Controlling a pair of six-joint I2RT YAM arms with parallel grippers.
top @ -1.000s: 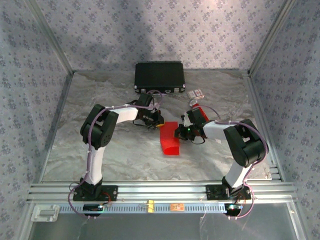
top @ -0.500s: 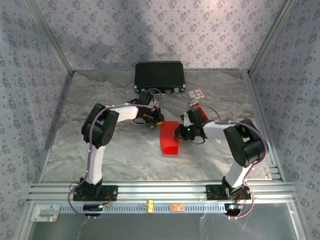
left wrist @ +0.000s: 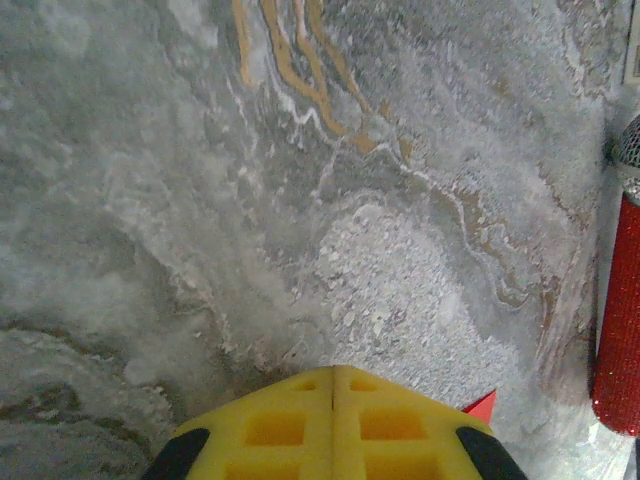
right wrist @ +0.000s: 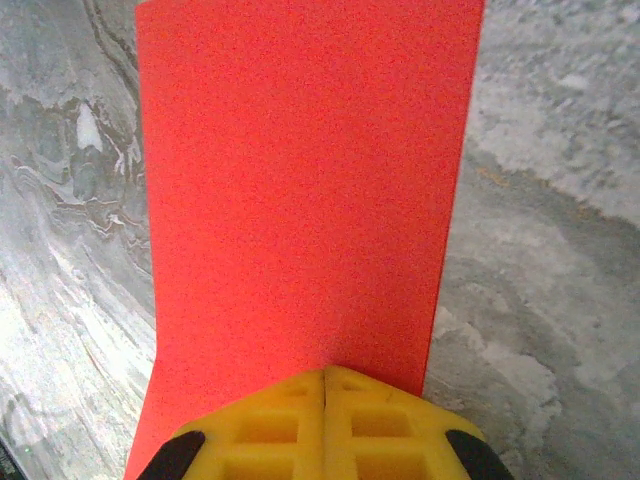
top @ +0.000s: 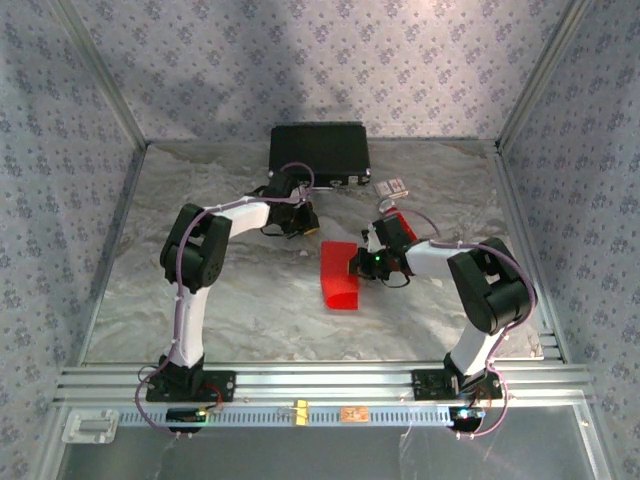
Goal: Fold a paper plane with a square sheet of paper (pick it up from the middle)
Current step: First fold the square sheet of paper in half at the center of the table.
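One thin, bright red rectangular sheet of paper (top: 338, 275) lies near the middle of the grey marbled table (top: 220, 310), and its near end seems to curl upward. It looks very light, limp and easy to crease or tear, and it would probably slide on the smooth top. A gentle pinch at the middle of an edge seems the safest hold, as the task asks.

The right gripper (top: 357, 265) has its yellow fingers (right wrist: 390, 425) pressed together at the sheet's right edge. In the wrist view the paper spreads out from under the tips, but it is unclear whether it is pinched or only pressed down. The left gripper (top: 300, 215) is likewise closed and holds nothing. It hovers over bare table apart from the sheet, with a red glittery tube (left wrist: 620, 300) off to one side.

At the far edge a flat black rectangular case (top: 318, 152) sits closed, so its contents are hidden.
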